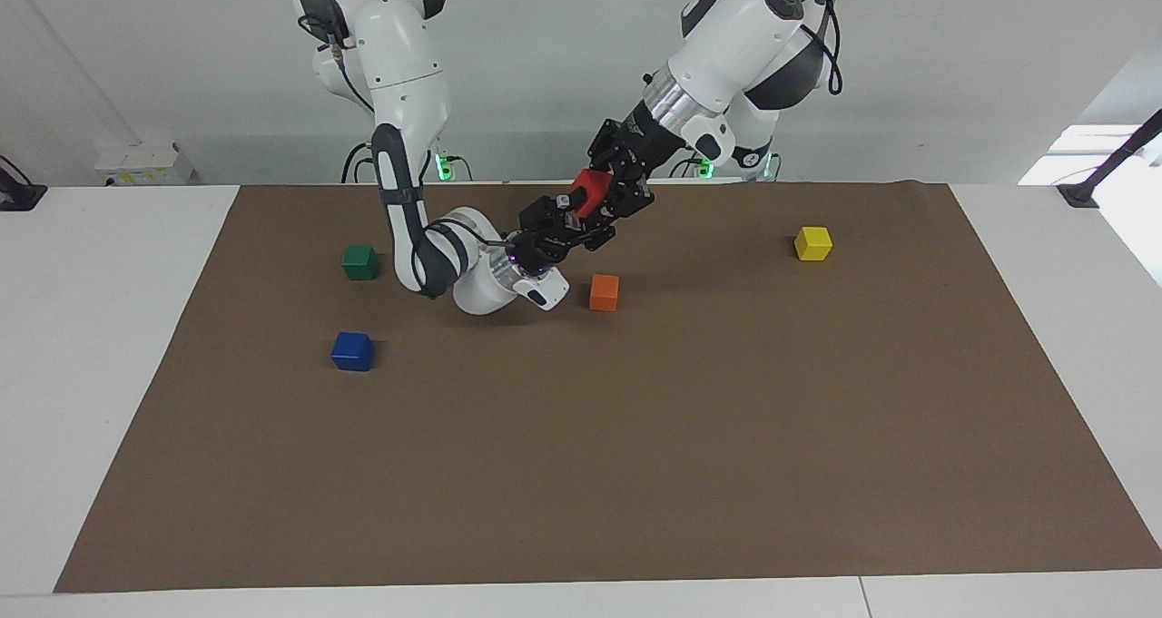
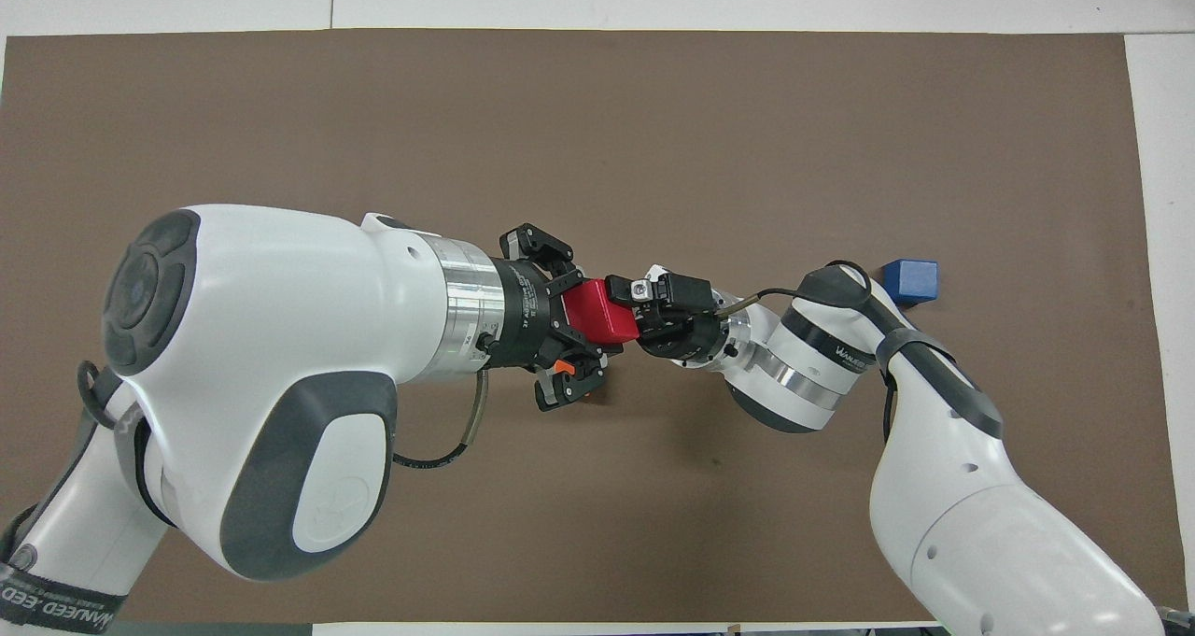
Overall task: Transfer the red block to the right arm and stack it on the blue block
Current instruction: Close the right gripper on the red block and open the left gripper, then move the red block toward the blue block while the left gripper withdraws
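The red block [image 1: 588, 185] [image 2: 597, 311] hangs in the air above the mat, over a spot beside the orange cube. My left gripper [image 1: 606, 193] [image 2: 574, 317] is shut on it, its links splayed around the block. My right gripper [image 1: 576, 210] [image 2: 627, 302] meets the block's free end, its fingers closing on that end. The blue block [image 1: 352, 351] [image 2: 910, 280] sits alone on the mat toward the right arm's end, farther from the robots than the green cube.
An orange cube [image 1: 604, 292] [image 2: 562, 367] lies on the brown mat [image 1: 635, 464] just under the two grippers. A green cube [image 1: 360, 261] sits near the right arm's base. A yellow cube [image 1: 812, 243] lies toward the left arm's end.
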{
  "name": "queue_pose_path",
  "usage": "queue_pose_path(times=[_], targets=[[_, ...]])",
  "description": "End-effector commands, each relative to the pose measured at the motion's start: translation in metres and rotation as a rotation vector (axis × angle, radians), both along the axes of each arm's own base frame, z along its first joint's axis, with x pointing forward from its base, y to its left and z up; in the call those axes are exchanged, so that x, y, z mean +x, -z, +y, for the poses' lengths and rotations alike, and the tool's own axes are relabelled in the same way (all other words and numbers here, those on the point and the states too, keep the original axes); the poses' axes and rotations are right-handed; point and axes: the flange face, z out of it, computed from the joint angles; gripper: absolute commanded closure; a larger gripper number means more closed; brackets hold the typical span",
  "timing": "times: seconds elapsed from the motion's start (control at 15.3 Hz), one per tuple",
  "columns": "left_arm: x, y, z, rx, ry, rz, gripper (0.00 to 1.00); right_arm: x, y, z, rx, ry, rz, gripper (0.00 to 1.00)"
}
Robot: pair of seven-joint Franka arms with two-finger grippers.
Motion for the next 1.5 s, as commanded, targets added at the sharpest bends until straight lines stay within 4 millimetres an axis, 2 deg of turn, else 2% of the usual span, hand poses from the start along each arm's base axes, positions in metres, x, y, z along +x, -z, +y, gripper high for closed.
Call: queue_pose_path(times=[0.0,0.2,0.26,0.33,0.46,0.59,0.85,0.91,1.04,1.17,1.24,1.3,1.43], targets=[[-0.01,-0.001,0.004,-0.009,-0.017,0.007,1.0,-0.004,0.008,0.01,-0.045,0.019,-0.012,1.0],[-0.013,0.003,0.006,0.001,-0.01,0.005,1.0,-0.005,0.006,0.012,-0.063,0.019,-0.011,1.0],[-0.013,0.004,0.008,0.006,-0.014,0.003,0.33,-0.003,0.005,0.011,-0.067,0.02,-0.01,1.0],[-0.011,0.003,0.01,0.008,-0.021,0.005,0.0,-0.003,0.003,0.011,-0.065,0.019,-0.014,1.0],[-0.003,0.001,0.021,0.019,-0.012,-0.026,0.0,-0.003,-0.001,0.011,-0.066,0.02,-0.021,1.0],[0.008,-0.003,0.047,0.043,0.04,-0.068,0.0,-0.001,-0.002,0.009,-0.066,0.021,-0.02,1.0],[0.032,-0.002,0.139,0.08,0.364,-0.153,0.0,0.003,-0.019,0.004,-0.097,0.022,-0.022,1.0],[0.036,-0.001,0.155,0.088,0.447,-0.198,0.0,0.006,-0.027,0.0,-0.145,0.019,-0.024,1.0],[0.047,0.005,0.19,0.22,0.654,-0.304,0.0,0.016,-0.04,-0.017,-0.269,0.034,-0.043,1.0],[0.058,0.006,0.212,0.357,0.89,-0.431,0.0,0.019,-0.057,-0.028,-0.336,0.021,-0.05,1.0],[0.069,0.005,0.242,0.391,0.948,-0.488,0.0,0.022,-0.068,-0.037,-0.366,0.021,-0.052,1.0],[0.077,0.004,0.263,0.413,0.995,-0.529,0.0,0.024,-0.078,-0.046,-0.422,0.016,-0.06,1.0],[0.09,-0.001,0.294,0.472,1.111,-0.554,0.0,0.028,-0.105,-0.065,-0.584,0.024,-0.081,1.0]])
